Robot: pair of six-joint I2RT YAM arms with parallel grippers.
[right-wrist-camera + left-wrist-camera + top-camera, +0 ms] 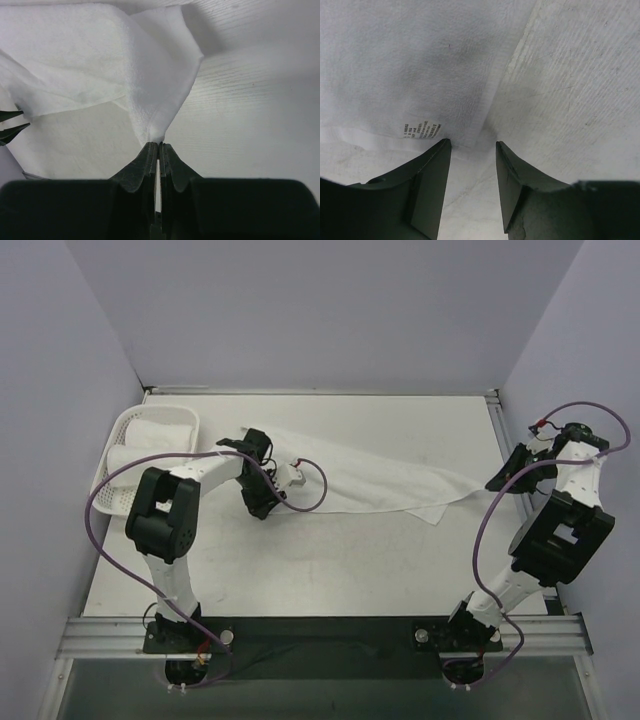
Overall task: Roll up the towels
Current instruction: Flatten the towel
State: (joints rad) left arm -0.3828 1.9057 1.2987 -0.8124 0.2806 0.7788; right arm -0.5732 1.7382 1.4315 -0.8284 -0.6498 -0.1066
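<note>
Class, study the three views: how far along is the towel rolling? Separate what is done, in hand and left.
Done: a rolled towel seems to sit in the basket. In hand: the right pincer pinches a corner of the spread towel; the left pincer stands open at its labelled end. Left: that towel is not yet rolled.

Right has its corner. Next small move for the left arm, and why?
Probably ease the left gripper forward and close on the towel corner beside the label: its jaws stand open just short of that edge, while the right gripper is shut on the far corner.
</note>
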